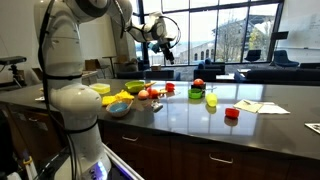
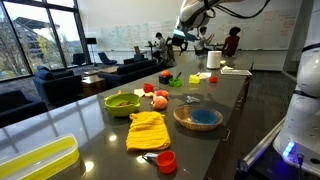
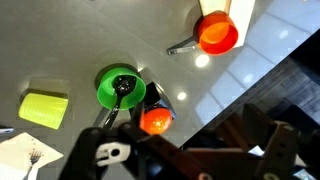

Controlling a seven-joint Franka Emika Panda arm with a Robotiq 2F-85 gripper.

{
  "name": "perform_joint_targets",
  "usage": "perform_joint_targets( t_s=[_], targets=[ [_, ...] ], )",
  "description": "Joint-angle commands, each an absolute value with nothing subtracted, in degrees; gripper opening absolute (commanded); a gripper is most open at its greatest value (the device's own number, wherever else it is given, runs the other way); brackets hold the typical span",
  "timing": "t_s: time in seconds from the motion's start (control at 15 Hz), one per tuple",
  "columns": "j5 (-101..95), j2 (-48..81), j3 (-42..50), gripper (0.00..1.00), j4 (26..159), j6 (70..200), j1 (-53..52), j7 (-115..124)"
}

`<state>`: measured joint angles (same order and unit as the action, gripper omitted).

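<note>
We see the gripper (image 1: 166, 52) hanging high above the green cup (image 3: 121, 87) at the wrist view's centre, its jaws fully open, and we judge a straight descent could knock the ball (image 3: 155, 121) just beside it rolling.

Both exterior views sit low by the counter (image 1: 180, 125) (image 2: 92, 120), the first facing across it, the second along it; the wrist view looks down from high up on its green cup (image 3: 120, 88).

One green cup (image 3: 120, 88), two bowls (image 2: 122, 108)
</note>
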<state>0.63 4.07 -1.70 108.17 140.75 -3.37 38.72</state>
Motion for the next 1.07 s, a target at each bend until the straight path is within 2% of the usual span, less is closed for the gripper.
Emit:
perform_joint_targets(
  t_s=[0.0,0.27,0.67,1.0],
  targets=[
    [0.49,3.82,-1.68,1.00,108.48,140.86,-3.74,38.57],
    [-11.64,6.29,-0.21,1.00,106.50,143.92,-4.31,48.18],
    [-23.97,14.66,4.57,1.00,90.87,132.93,-5.01,68.32],
    [-8.31,23.62,2.47,1.00,73.06,113.23,-2.49,63.09]
  ],
)
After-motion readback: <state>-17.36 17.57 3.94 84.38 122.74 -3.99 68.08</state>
